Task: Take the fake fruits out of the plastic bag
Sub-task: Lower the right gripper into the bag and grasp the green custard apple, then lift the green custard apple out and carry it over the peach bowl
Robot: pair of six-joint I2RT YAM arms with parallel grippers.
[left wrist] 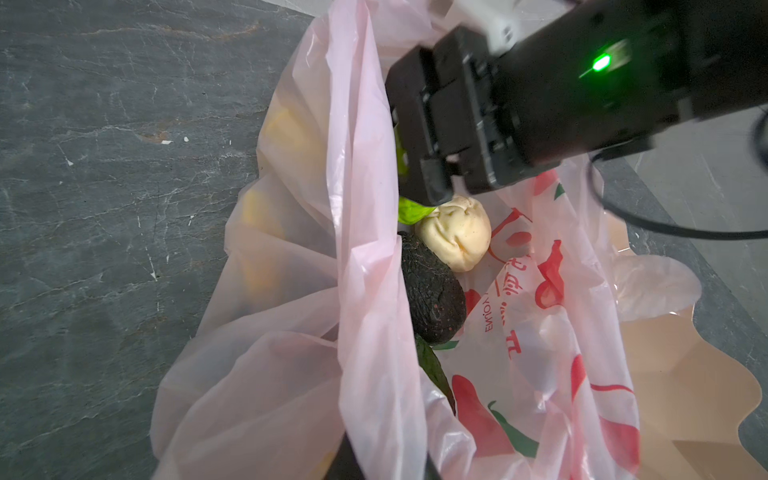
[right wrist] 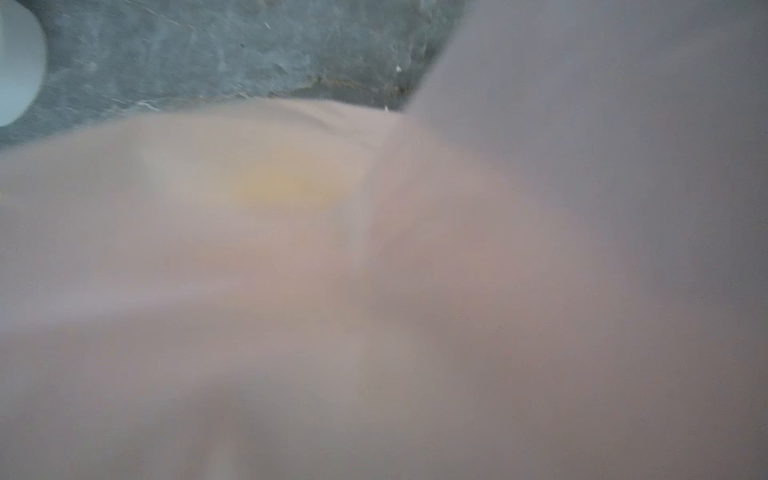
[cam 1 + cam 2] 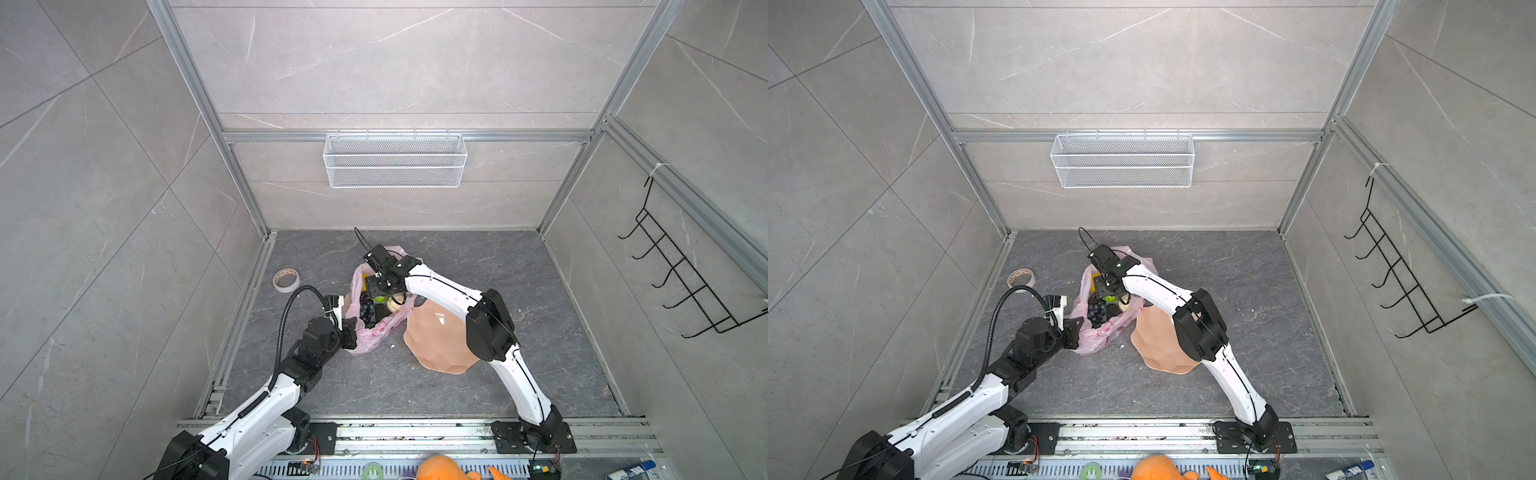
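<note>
The pink plastic bag (image 3: pixel 362 344) (image 3: pixel 1096 337) (image 1: pixel 374 291) lies open on the dark floor. Inside it I see a black grape bunch (image 3: pixel 365 310) (image 3: pixel 1096 310), a yellow piece (image 3: pixel 362 282), a dark avocado (image 1: pixel 432 299), a cream piece (image 1: pixel 457 232) and a green fruit (image 3: pixel 1111 298) (image 1: pixel 409 214). My left gripper (image 3: pixel 350 332) (image 3: pixel 1073 332) (image 1: pixel 386 465) is shut on the bag's near rim and holds it up. My right gripper (image 3: pixel 377 296) (image 3: pixel 1106 294) (image 1: pixel 432 195) reaches down into the bag with its tips at the green fruit. Bag film blurs most of the right wrist view.
A peach wavy-edged plate (image 3: pixel 436 345) (image 3: pixel 1163 353) (image 1: pixel 685 395) lies right of the bag, under my right forearm. A tape roll (image 3: pixel 286 280) (image 3: pixel 1020 277) sits at the far left. A wire basket (image 3: pixel 395 160) and a black hook rack (image 3: pixel 681 282) hang on the walls.
</note>
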